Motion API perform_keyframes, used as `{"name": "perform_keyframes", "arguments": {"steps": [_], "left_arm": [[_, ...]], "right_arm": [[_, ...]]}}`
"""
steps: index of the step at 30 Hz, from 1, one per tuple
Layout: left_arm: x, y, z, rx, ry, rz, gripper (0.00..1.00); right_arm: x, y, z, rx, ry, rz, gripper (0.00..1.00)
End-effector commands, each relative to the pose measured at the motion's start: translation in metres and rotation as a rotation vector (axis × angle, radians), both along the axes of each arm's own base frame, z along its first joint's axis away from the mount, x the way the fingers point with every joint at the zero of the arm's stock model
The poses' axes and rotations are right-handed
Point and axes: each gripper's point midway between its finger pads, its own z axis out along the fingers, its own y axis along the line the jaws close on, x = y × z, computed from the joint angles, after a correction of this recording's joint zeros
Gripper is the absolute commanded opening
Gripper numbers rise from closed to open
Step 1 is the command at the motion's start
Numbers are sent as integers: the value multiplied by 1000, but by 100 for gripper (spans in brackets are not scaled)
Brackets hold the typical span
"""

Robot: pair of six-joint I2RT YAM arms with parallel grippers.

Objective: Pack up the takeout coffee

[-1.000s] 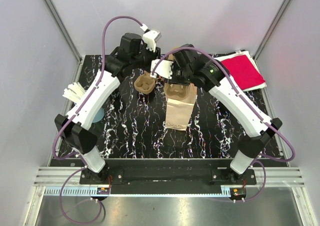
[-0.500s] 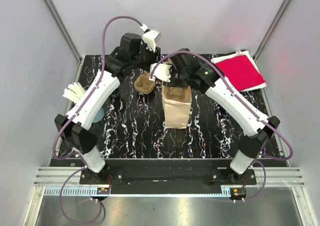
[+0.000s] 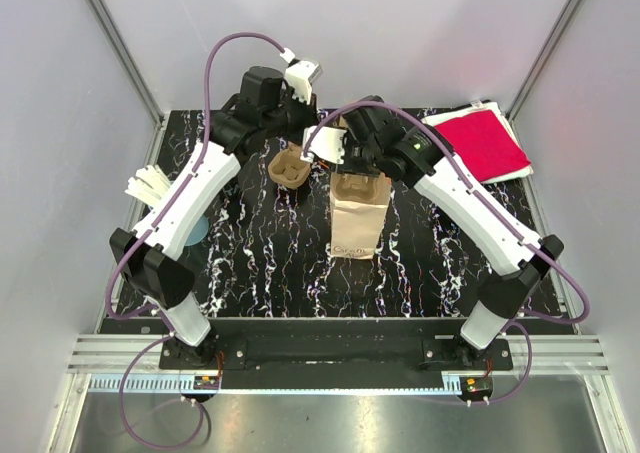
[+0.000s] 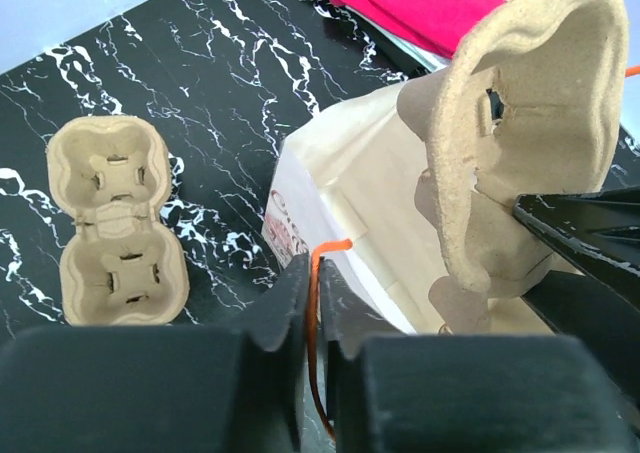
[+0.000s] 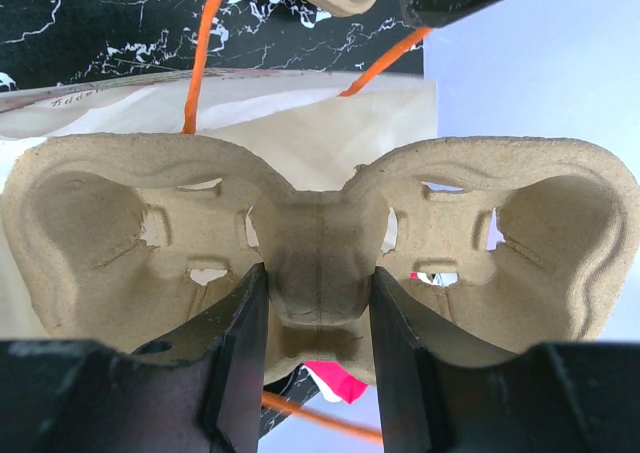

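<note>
- Right tool [image 5: 320, 308] is clamped on the middle bridge of a pulp carrier [image 5: 520, 223], one finger each side.
- The carrier hangs at the open mouth of the bag [image 3: 357, 223]. It looks not yet seated inside.
- Left tool [image 4: 313, 273] is closed on the bag's orange handle [image 4: 312, 323], fingers pinched tight around the cord.
- The bag stands upright mid-surface [image 3: 260, 253], top open.
- A second carrier [image 4: 115, 218] lies flat on the surface just left of the bag, untouched.
- Red cloth [image 3: 487, 141] sits at the far right corner, well apart.
- No cups in sight.
- Judgement: early to middle. Bag opened and steadied; first carrier mid-insertion. Left: lower and release it, then deal with the second carrier.
</note>
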Motion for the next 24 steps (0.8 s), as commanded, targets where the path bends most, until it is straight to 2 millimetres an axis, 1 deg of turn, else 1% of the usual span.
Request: {"name": "perform_keyframes", "arguments": {"steps": [1,3,4,6,11,13,15,16,17,20,22,24], "left_arm": [[2,-2,43,-61,-98,-11,4],[2,-2,46,-65,-102,-14,0],[2,-2,47,-66,-101,-11,0],[2,-3,47,-67,-100,-14,0],[4,-4,50,-69,-108,-13,0],[5,-5,49,-68,-105,-15,0],[6,-5,49,-70,-104,-16,1],[7,-6,47,-69,-101,-17,2],[6,-7,47,-70,-98,-19,3],[6,-7,42,-69,-85,-22,4],[6,-9,41,-66,-82,-27,4],[7,-8,42,-68,-86,-24,4]], "right_arm": [[-10,-14,17,-9,-38,-13,32],[-12,-16,16,-13,-34,-15,32],[-13,-17,12,-21,-25,-15,32],[-15,-18,12,-19,-20,-17,32],[-21,-20,1,-33,19,-5,32],[-22,-20,0,-38,21,-3,32],[-19,-19,1,-38,7,-5,32],[-15,-21,1,-47,-11,-24,32],[-8,-19,6,-32,-42,-35,32],[4,-21,11,-32,-95,-72,32],[4,-20,12,-26,-95,-66,32],[2,-20,7,-34,-77,-55,32]]}}
